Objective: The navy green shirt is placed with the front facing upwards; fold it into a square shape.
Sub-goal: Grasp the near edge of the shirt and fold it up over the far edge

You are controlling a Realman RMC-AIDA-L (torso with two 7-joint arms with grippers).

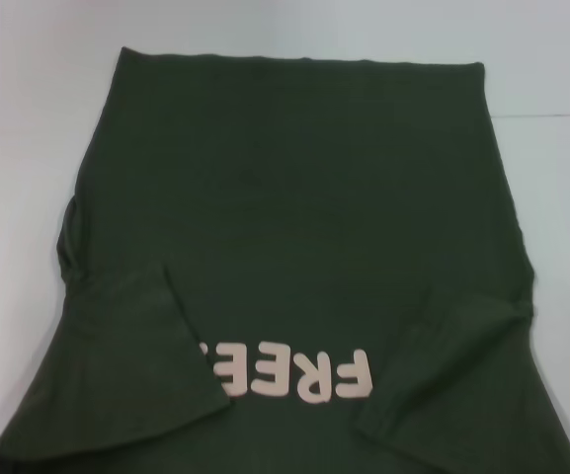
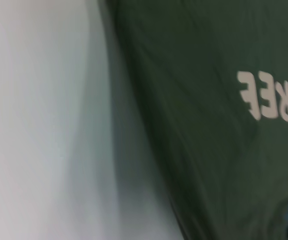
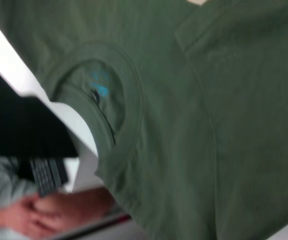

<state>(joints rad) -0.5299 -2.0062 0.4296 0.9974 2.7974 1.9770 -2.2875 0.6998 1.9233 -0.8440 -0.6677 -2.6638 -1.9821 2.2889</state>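
The navy green shirt (image 1: pixel 294 227) lies spread front up on the white table (image 1: pixel 28 148), its hem at the far side and the pale "FREE" lettering (image 1: pixel 289 373) near me. Both short sleeves are folded inward over the chest, the left sleeve (image 1: pixel 136 346) covering part of the lettering and the right sleeve (image 1: pixel 452 365) lying beside it. The left wrist view shows the shirt's side edge (image 2: pixel 134 115) against the table. In the right wrist view the round collar (image 3: pixel 109 100) with its blue label (image 3: pixel 100 85) hangs at the table's near edge. Only the left gripper's fingertips show, at the bottom-left corner of the head view.
White table surface (image 2: pixel 34 125) extends to the left of the shirt and beyond its hem. Past the table's near edge, the right wrist view shows a person's hands (image 3: pixel 44 210) and a dark keyboard-like object (image 3: pixel 46 175).
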